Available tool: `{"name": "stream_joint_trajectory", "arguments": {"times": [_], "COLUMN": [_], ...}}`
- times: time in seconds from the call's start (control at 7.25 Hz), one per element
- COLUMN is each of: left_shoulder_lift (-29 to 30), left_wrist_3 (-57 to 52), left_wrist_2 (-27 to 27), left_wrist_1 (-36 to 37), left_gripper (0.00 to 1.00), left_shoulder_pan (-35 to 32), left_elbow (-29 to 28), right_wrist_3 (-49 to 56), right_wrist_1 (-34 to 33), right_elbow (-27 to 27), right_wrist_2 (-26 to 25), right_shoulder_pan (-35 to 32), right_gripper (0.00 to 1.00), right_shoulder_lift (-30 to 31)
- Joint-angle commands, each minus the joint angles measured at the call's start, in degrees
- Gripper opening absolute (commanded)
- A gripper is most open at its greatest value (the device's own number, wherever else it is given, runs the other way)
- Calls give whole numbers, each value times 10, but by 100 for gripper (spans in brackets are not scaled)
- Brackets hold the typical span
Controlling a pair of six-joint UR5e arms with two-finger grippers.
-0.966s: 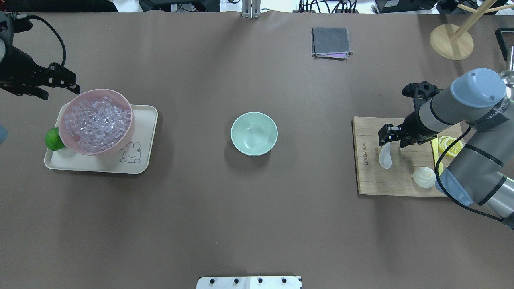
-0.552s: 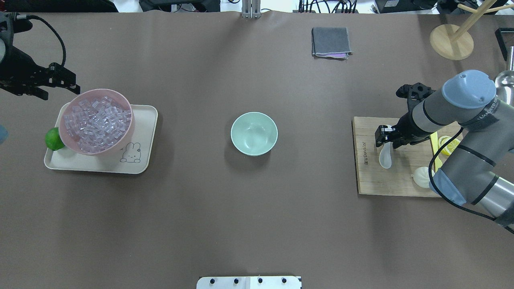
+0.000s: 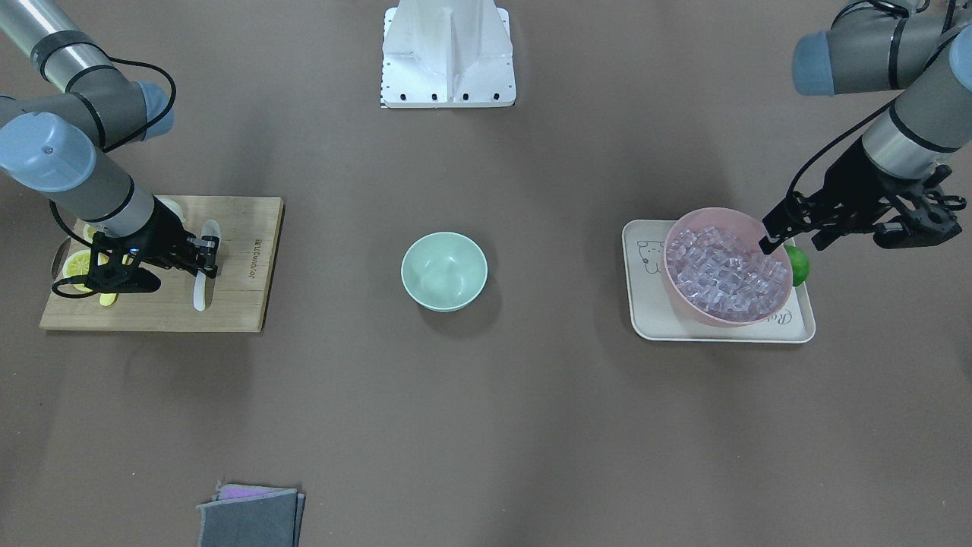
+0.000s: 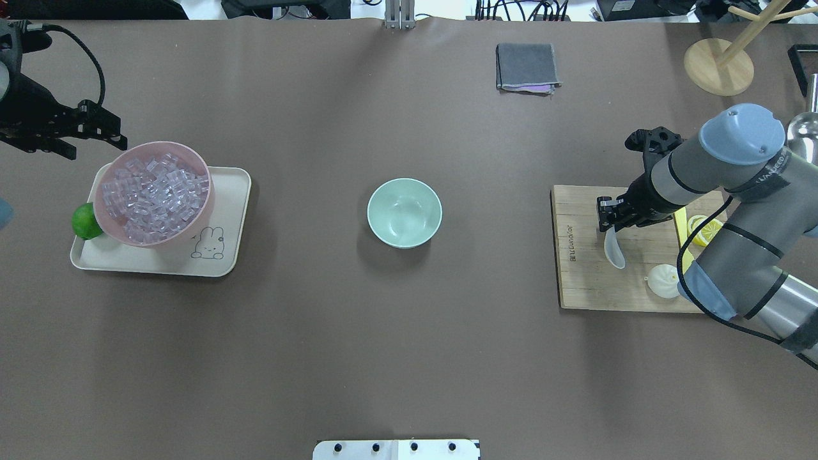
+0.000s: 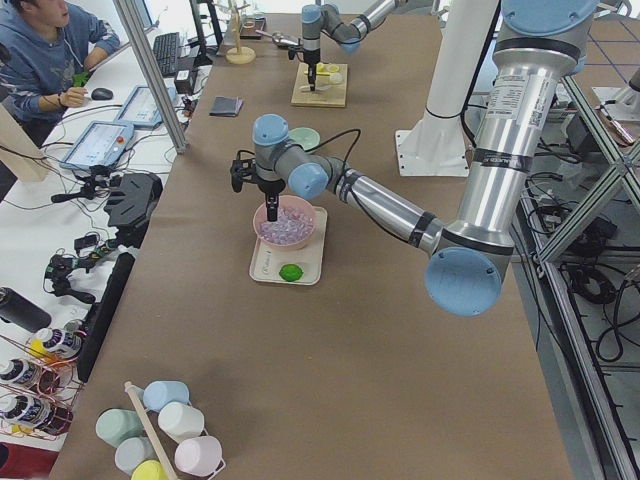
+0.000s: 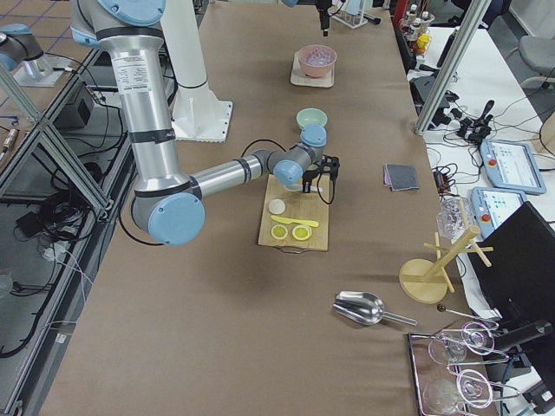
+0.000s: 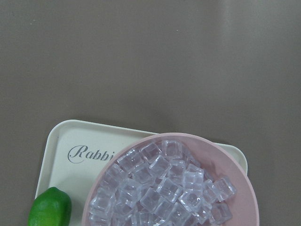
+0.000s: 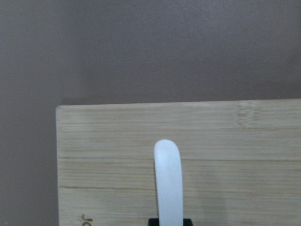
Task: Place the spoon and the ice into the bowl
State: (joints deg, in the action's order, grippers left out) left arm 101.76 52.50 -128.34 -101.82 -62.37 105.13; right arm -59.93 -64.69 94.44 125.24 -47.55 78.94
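Note:
The white spoon (image 4: 615, 252) lies on the wooden cutting board (image 4: 581, 281) at the right. My right gripper (image 4: 610, 216) is shut on the spoon's handle, low over the board. The handle's end sticks out past the fingers in the right wrist view (image 8: 168, 179). The mint-green bowl (image 4: 404, 213) stands empty at the table's middle. The ice (image 4: 153, 198) fills a pink bowl (image 4: 203, 167) at the left and also shows in the left wrist view (image 7: 164, 188). My left gripper (image 4: 96, 145) is open and empty, just beyond the pink bowl's far-left rim.
The pink bowl stands on a cream tray (image 4: 223, 191) with a lime (image 4: 84, 220) beside it. Lemon slices (image 4: 703, 230), a white bun (image 4: 661, 281) and a yellow knife (image 6: 295, 222) share the cutting board. A grey cloth (image 4: 526, 67) lies at the back.
My right gripper has closed on the spoon's handle and moved slightly left. The cutting board and spoon have slid a little left with it. The left arm has barely moved.

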Motion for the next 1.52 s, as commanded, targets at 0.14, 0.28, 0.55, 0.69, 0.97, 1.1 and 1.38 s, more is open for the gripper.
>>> {"name": "stream_joint_trajectory", "arguments": {"times": [0.14, 0.28, 0.55, 0.69, 0.97, 1.1, 1.38], "left_shoulder_lift": [-4, -3, -3, -4, -5, -8, -17], "left_wrist_3": [15, 21, -46, -70, -64, -53, -13], "left_wrist_2": [46, 57, 88, 94, 95, 93, 93], "left_wrist_1": [7, 7, 7, 7, 7, 7, 7], "left_gripper": [85, 82, 79, 79, 79, 79, 79], "left_shoulder_pan": [32, 48, 74, 74, 88, 95, 133], "left_elbow": [2, 3, 13, 12, 5, 6, 5], "right_wrist_3": [-17, -53, -76, -92, -148, -171, -199], "right_wrist_1": [-8, -10, -9, -10, -10, -10, -10], "right_elbow": [14, 13, 13, 9, 6, 4, -16], "right_wrist_2": [23, 23, 22, 19, 11, -4, -31], "right_shoulder_pan": [-14, -14, -9, -1, 17, 31, 49], "right_gripper": [0, 0, 0, 0, 0, 0, 0], "right_shoulder_lift": [-25, -51, -83, -99, -138, -154, -188]}}
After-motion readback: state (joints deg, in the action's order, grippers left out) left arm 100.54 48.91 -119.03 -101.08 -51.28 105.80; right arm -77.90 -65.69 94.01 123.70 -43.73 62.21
